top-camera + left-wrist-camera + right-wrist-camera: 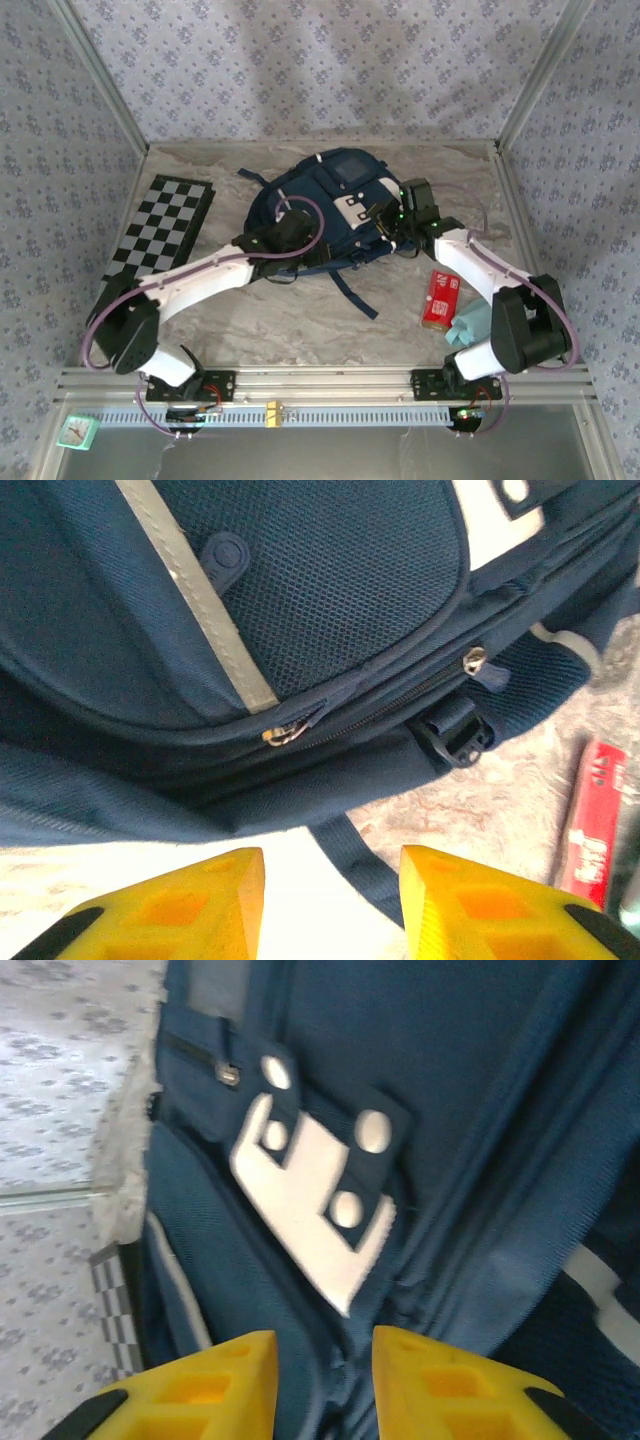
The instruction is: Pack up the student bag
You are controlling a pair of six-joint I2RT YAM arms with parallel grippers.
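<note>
At centre-back of the surface [300,320], found student bag [330,215] lying front up, zips looking shut. Saw left fingers [190,905] spread apart, empty, hovering near bag's side. Saw right fingers [200,1390] parted too, gripping nothing, near the white patch [310,1210]. Judged best approach: pinch zip pull [285,735] squarely, tug along track w/ other arm pinning fabric, else bag prob. slides.
</note>
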